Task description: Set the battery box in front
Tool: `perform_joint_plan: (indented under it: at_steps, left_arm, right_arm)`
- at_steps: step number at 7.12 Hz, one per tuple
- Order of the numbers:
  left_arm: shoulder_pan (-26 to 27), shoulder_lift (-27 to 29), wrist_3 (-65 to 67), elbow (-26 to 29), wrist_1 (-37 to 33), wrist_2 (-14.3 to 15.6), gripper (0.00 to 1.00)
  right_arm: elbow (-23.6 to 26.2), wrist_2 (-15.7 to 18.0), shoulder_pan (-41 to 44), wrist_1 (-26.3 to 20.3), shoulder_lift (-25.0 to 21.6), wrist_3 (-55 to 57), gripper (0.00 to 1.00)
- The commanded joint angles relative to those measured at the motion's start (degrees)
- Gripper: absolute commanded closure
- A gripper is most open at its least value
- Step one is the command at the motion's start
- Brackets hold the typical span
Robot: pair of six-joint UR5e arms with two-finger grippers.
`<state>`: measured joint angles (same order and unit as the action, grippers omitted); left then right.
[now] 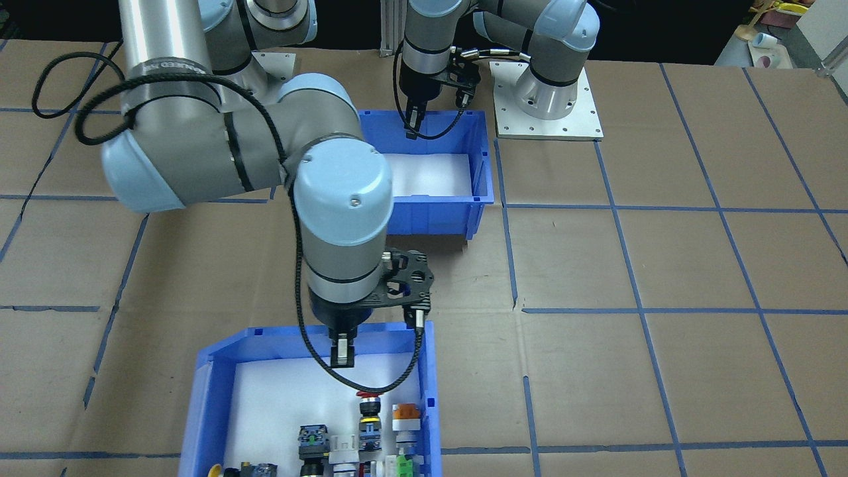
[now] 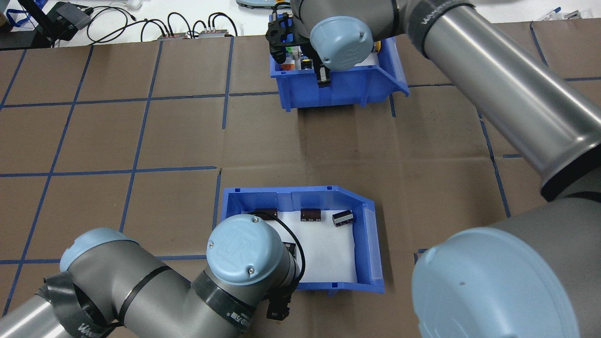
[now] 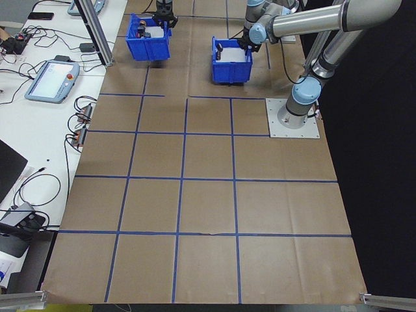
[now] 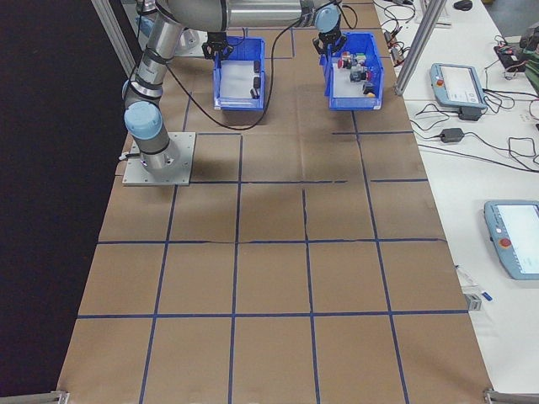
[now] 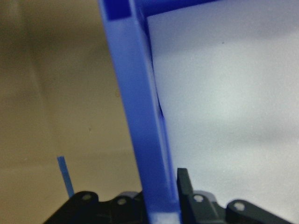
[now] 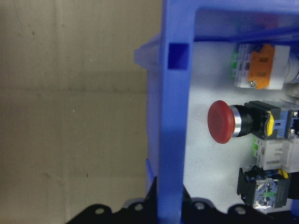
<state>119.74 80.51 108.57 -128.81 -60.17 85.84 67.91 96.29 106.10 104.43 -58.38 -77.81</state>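
the left gripper (image 5: 161, 205) is straddling the near wall of the battery box (image 2: 371, 244), one finger sitting outside the blue wall and the other inside over the white foam. the wrist view is showing the wall running straight up out of the jaw gap with the fingers drawn in close on both faces, so i am judging it as clamped on that wall, though actual contact is cut off at the bottom edge of the frame. the box is lying forward of these fingers, its long axis running along the gripped wall. three batteries (image 2: 310, 215) are lying along the far wall, well beyond the fingers.

the right gripper (image 6: 170, 207) is doing the same thing on the switch bin (image 2: 338, 87), its fingers sitting either side of that bin's wall and looking closed on it, with a red push-button (image 6: 221, 122) lying just inside, ahead of the fingers.

the left arm is plainly the nearer one to the battery box; the right is well apart from it, at the far bin. any forward move looks to depend on the box travelling across the line of its gripped wall while the other bin gets out of the way.

in the front-facing view the right arm's elbow is covering half the battery box, and the batteries are not showing there. the side views are too small to read either grip.
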Motion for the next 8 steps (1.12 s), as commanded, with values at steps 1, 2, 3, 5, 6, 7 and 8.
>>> perform_joint_plan:
  at_steps: [1, 2, 3, 5, 6, 7, 8]
  left_arm:
    - [-12.8, -2.2, -15.1, 0.7, -1.4, 0.7, 1.0]
    - [-19.6, -1.2, -21.3, 2.4, -3.1, 0.6, 1.0]
    - [-24.5, 0.3, -27.6, 5.9, -6.0, 0.4, 1.0]
    - [-26.0, 8.0, -30.2, 15.3, -7.9, -0.1, 1.0]
    - [-25.6, 12.3, -29.8, 19.4, -7.1, -0.4, 1.0]
    - [-24.6, 16.9, -29.4, 24.3, -7.0, -2.0, 1.0]
    - [-23.2, 20.9, -26.9, 29.0, -7.0, -5.0, 1.0]
  right_arm:
    - [6.1, -0.2, -6.5, -0.4, -5.7, -7.1, 0.94]
    - [8.9, -0.3, -9.6, -0.3, -8.3, -8.1, 0.94]
    - [11.5, -0.3, -12.6, 0.2, -10.9, -10.8, 0.94]
    - [15.2, -0.3, -17.6, 0.2, -15.2, -14.5, 0.94]
    - [18.0, 0.0, -18.9, 0.8, -17.1, -16.4, 0.94]
    - [21.1, -0.1, -21.4, 0.8, -19.5, -18.8, 0.94]
    - [24.2, -0.5, -24.4, 0.8, -21.7, -22.1, 0.94]
